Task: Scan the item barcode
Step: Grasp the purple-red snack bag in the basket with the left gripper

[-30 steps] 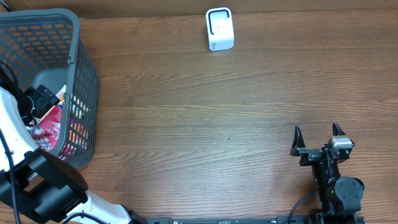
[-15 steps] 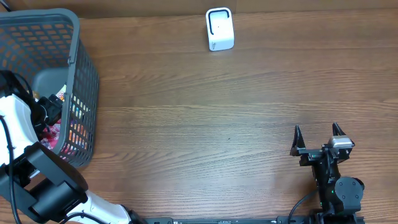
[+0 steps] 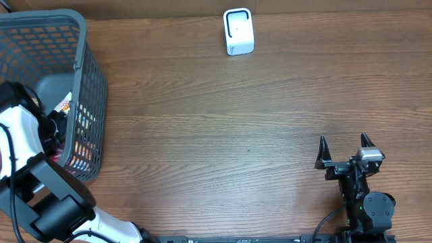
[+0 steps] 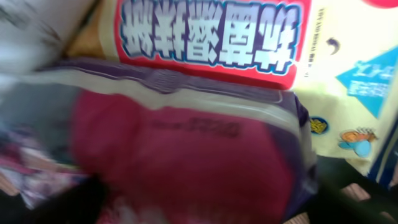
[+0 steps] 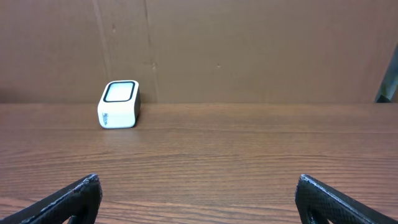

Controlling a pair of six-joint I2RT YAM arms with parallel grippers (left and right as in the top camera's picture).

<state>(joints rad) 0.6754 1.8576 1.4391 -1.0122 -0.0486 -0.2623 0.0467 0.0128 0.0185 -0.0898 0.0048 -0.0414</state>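
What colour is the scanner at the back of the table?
The scanner is white with a black-rimmed face; right wrist view shows it best.

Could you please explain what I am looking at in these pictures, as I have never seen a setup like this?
These are two robot arms at a wooden table. The overhead picture looks straight down; the other two come from cameras on each wrist. The left arm reaches into a grey basket, its camera close to a magenta packet and a yellow packet; no grip shows. The right gripper rests open and empty, facing the white barcode scanner.
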